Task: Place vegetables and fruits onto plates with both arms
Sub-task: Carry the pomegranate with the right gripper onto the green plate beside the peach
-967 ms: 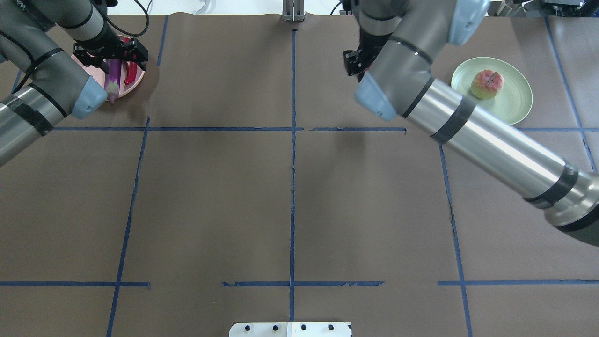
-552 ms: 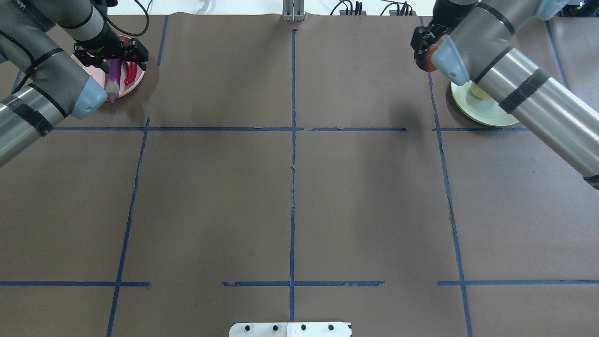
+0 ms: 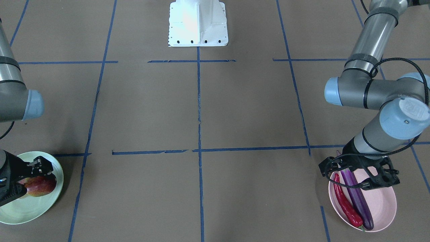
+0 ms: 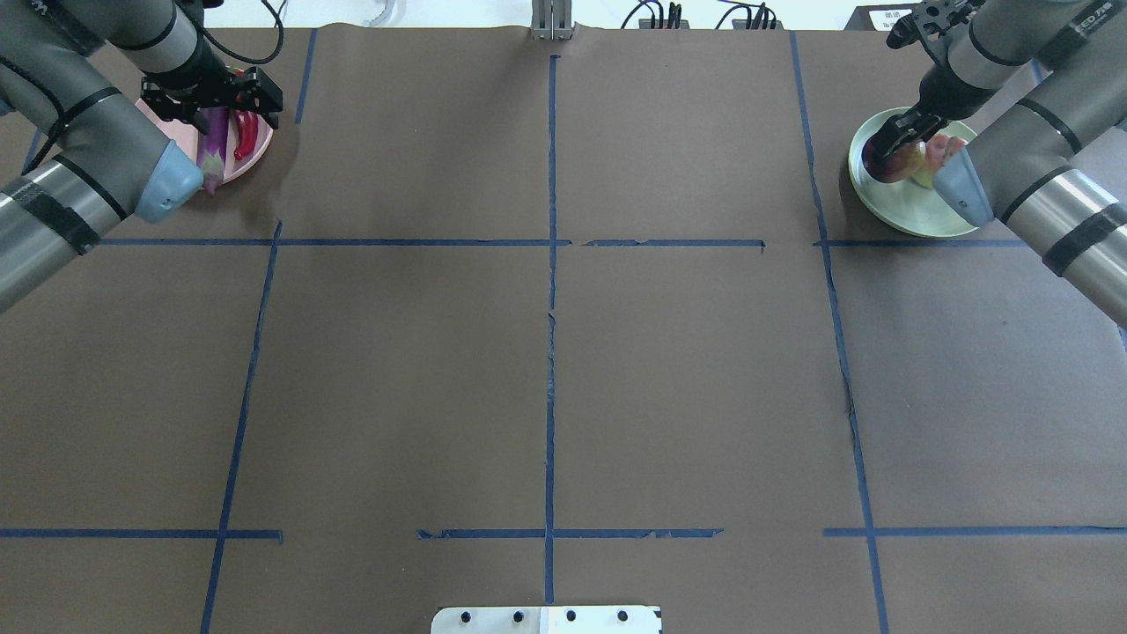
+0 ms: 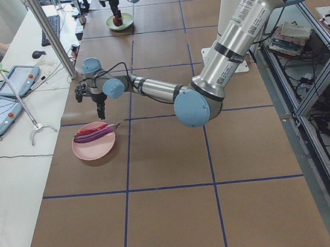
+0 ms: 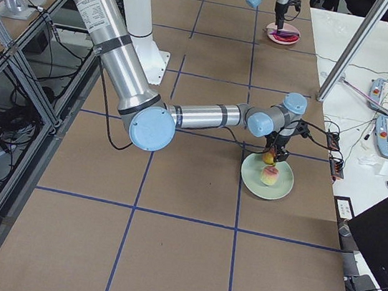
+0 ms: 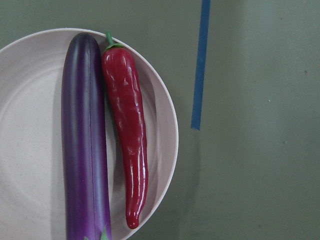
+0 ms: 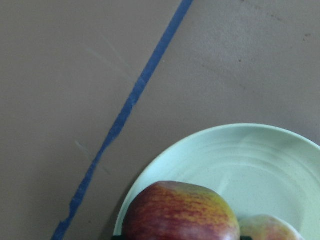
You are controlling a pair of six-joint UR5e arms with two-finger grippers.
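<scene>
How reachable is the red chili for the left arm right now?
Probably yes: the left gripper hovers right over the pink plate, and the chili lies uncovered beside the eggplant.

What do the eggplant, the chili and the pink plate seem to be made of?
Eggplant: likely plastic, glossy; long, even highlight.
Chili: likely plastic too; waxy shine, faint wrinkles.
Pink plate: matte, faintly speckled, perhaps plastic or fibre composite; the look leaves it open.

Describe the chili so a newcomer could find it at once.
Find the pink plate at the far corner of the table on the robot's left. Two long vegetables lie side by side on it. The chili is the shorter red one with a green stem, beside the longer purple eggplant.
</scene>
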